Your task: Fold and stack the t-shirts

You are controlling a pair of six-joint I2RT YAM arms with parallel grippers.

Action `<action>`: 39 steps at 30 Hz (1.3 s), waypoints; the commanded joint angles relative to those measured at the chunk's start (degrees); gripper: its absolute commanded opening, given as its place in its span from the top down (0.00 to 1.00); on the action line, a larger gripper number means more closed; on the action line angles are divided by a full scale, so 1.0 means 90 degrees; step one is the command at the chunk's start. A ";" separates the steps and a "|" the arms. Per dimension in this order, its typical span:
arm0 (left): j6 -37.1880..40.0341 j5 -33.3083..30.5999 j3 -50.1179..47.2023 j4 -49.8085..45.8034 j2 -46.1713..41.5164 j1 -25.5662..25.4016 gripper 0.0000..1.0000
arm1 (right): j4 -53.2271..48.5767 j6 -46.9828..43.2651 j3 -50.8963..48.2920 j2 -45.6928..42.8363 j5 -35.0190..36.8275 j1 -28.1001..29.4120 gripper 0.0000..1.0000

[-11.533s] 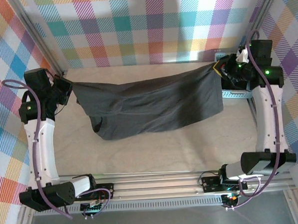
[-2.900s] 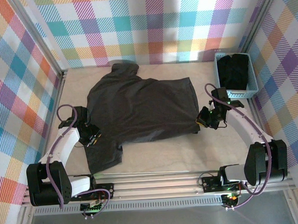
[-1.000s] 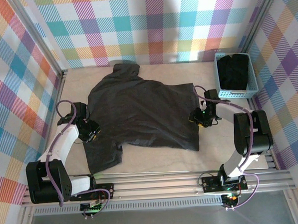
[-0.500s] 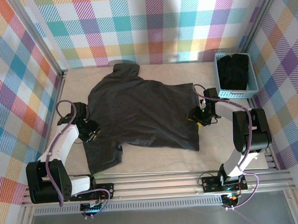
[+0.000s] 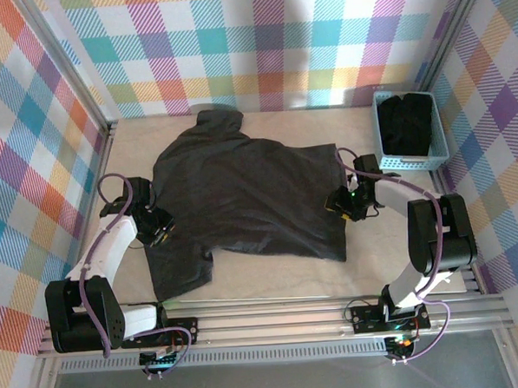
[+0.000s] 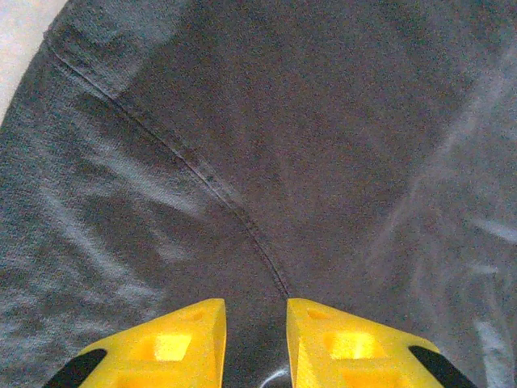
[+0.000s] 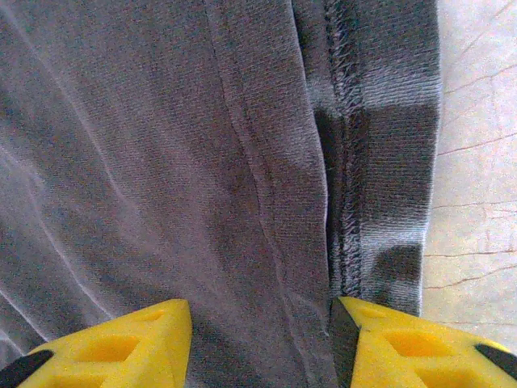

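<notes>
This t-shirt (image 5: 242, 195) is light and limp, so I'd pinch its hem (image 7: 349, 162). My right gripper (image 7: 258, 339) gapes over that hem. My left gripper (image 6: 254, 323) hovers narrow over a seam (image 6: 202, 174), and I can't tell if it grips.

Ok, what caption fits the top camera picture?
Left gripper and right gripper at opposite sides of a spread dark t-shirt, basket nearby.
</notes>
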 commanded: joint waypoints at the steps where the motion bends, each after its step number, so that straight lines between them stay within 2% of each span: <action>1: 0.0041 0.0039 0.0076 -0.0176 -0.0183 -0.0022 0.73 | -0.0160 -0.0071 -0.0071 -0.0091 0.0136 0.0035 0.50; 6: 0.0026 0.0056 0.0061 -0.0148 -0.0159 -0.0020 0.73 | -0.0175 -0.0278 -0.0031 0.0068 0.0292 0.0020 0.51; 12: 0.0061 0.0039 0.0089 -0.0187 -0.0166 -0.0020 0.73 | -0.0045 -0.0362 0.0167 0.0417 0.0062 0.0025 0.56; 30: 0.0009 0.0059 0.0025 -0.0128 -0.0224 -0.0020 0.73 | -0.0409 -0.0058 0.0164 -0.0092 -0.0098 0.0162 0.57; 34: 0.0025 0.0064 0.0029 -0.0148 -0.0246 -0.0020 0.73 | -0.0377 -0.0067 0.0162 0.0001 -0.0061 0.0162 0.68; 39: 0.0048 0.0059 0.0028 -0.0163 -0.0262 -0.0020 0.74 | -0.0503 -0.0151 0.0313 0.0124 0.0093 0.0162 0.93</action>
